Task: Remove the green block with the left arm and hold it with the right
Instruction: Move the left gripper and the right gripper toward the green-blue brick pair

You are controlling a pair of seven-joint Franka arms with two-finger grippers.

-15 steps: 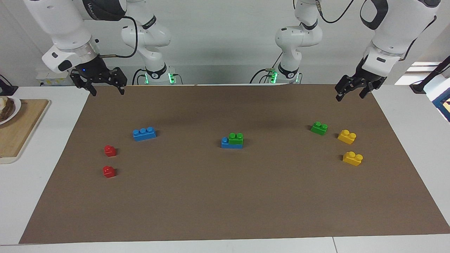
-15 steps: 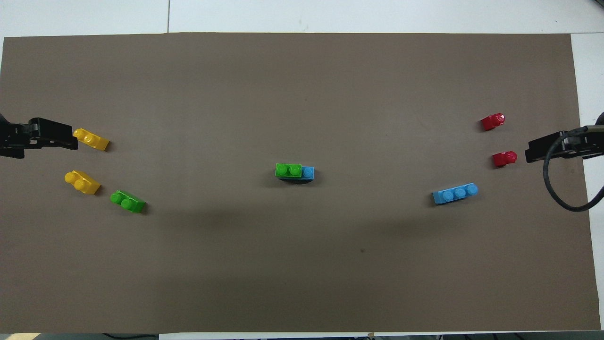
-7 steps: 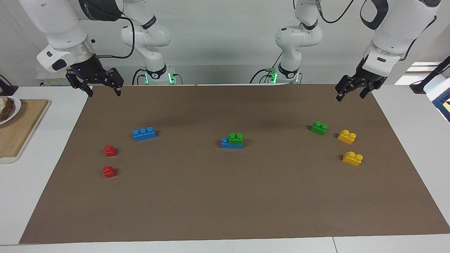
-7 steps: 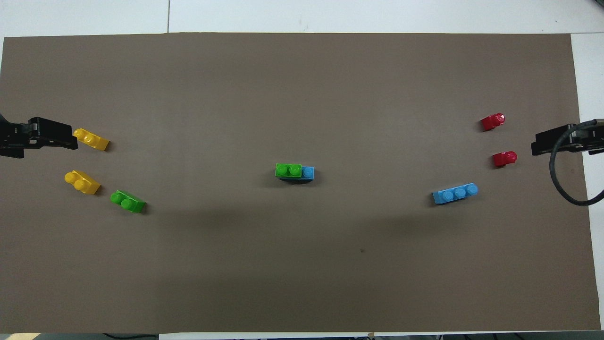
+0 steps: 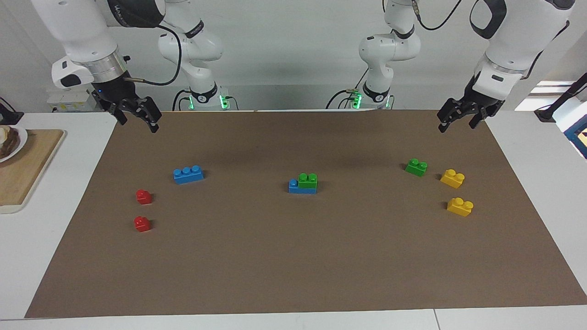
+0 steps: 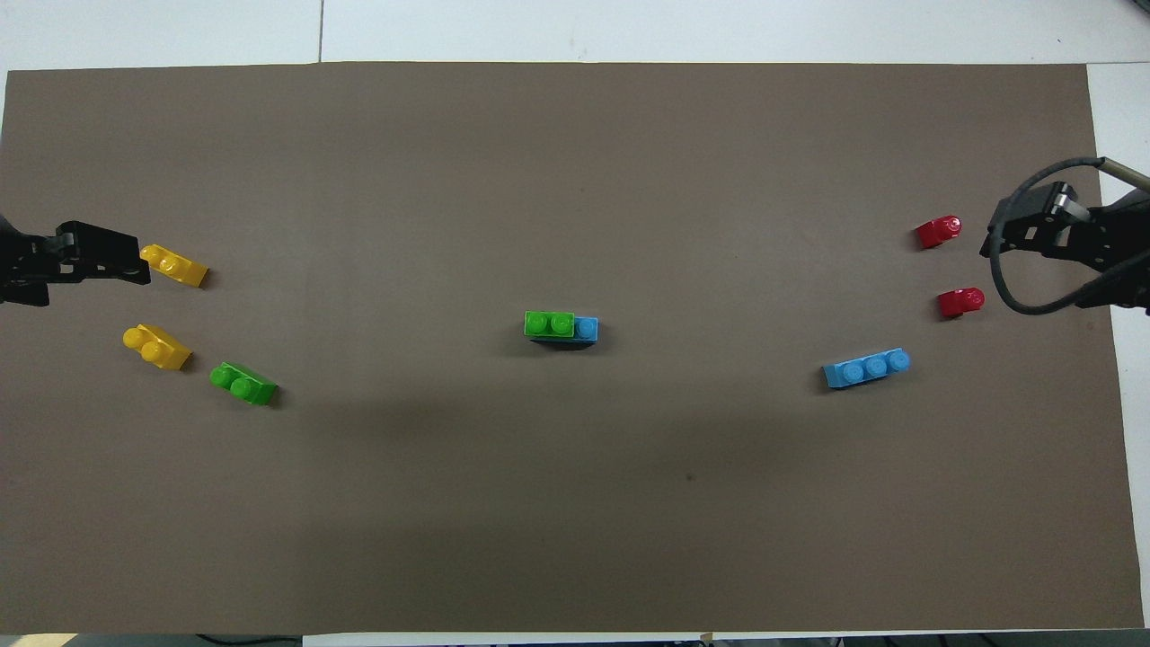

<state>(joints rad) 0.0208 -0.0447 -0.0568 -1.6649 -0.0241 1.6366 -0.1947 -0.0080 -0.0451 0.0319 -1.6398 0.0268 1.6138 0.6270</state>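
A green block (image 5: 307, 180) with two studs sits stacked on a blue brick (image 5: 296, 187) at the middle of the brown mat; it also shows in the overhead view (image 6: 549, 323). A second, loose green block (image 5: 416, 167) lies toward the left arm's end. My left gripper (image 5: 455, 126) hangs open and empty over the mat's edge near the robots, at the left arm's end. My right gripper (image 5: 139, 124) hangs open and empty over the mat's corner near the robots, at the right arm's end.
Two yellow bricks (image 5: 452, 178) (image 5: 460, 206) lie beside the loose green block. A blue three-stud brick (image 5: 188, 174) and two small red pieces (image 5: 144, 196) (image 5: 142, 223) lie toward the right arm's end. A wooden board (image 5: 23, 169) lies off the mat there.
My right gripper has turned about its wrist and shifted a little over the mat's corner. My left gripper and all the bricks have stayed where they were.
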